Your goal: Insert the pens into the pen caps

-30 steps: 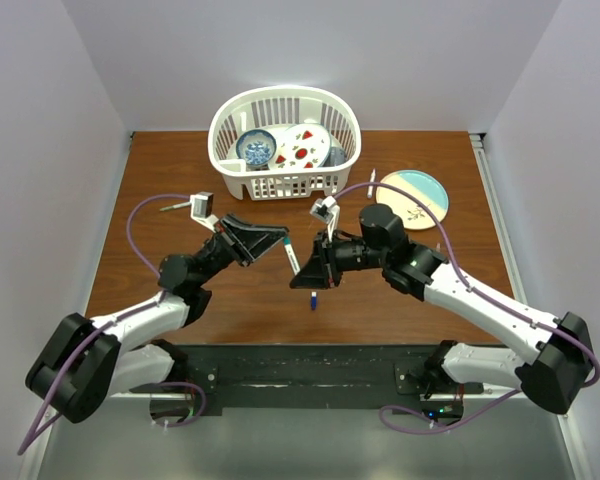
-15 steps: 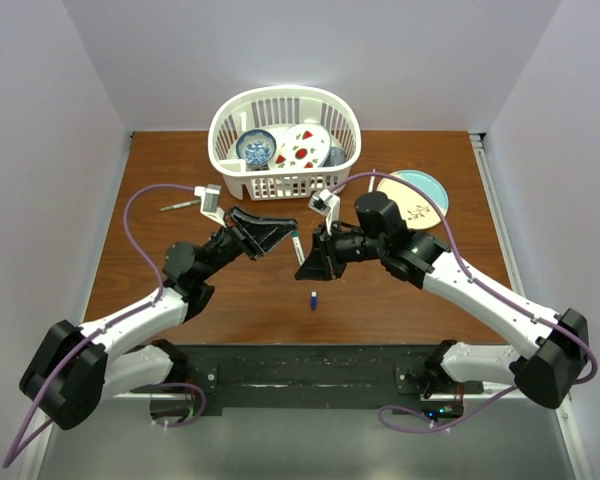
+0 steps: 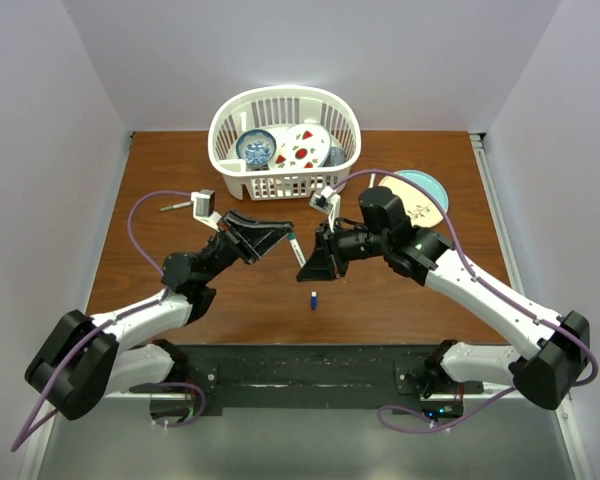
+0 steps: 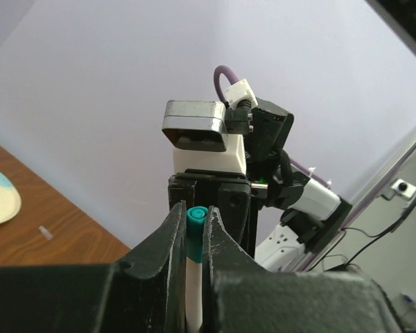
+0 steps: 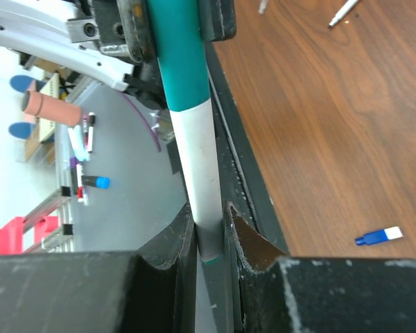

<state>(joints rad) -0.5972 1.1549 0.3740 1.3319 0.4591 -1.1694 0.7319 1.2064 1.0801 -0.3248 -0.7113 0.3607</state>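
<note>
And the arms have nudged up above the worktop [image 3: 160, 165], left pincer [image 4: 193, 216] clamped on the green cap [image 5: 179, 55], right pincer [image 5: 209, 225] clamped on the white pen [image 5: 200, 173], whose tip looks seated inside, so this pair seems nearly done!

My gripper [image 5: 209, 229] pinches the lower end of a white pen [image 5: 200, 166], a dark finger [image 5: 168, 244] pressed to each side of the barrel. The pen rises steeply to a green cap [image 5: 179, 62] over its upper end, and the cap runs up between the black fingers of the left gripper [image 5: 173, 17] at the top edge. On the brown wooden table [image 5: 319, 139] to the right, a short blue-and-white cap [image 5: 378, 237] lies flat, with a grey pen [image 5: 345, 10] near the upper corner.
</note>
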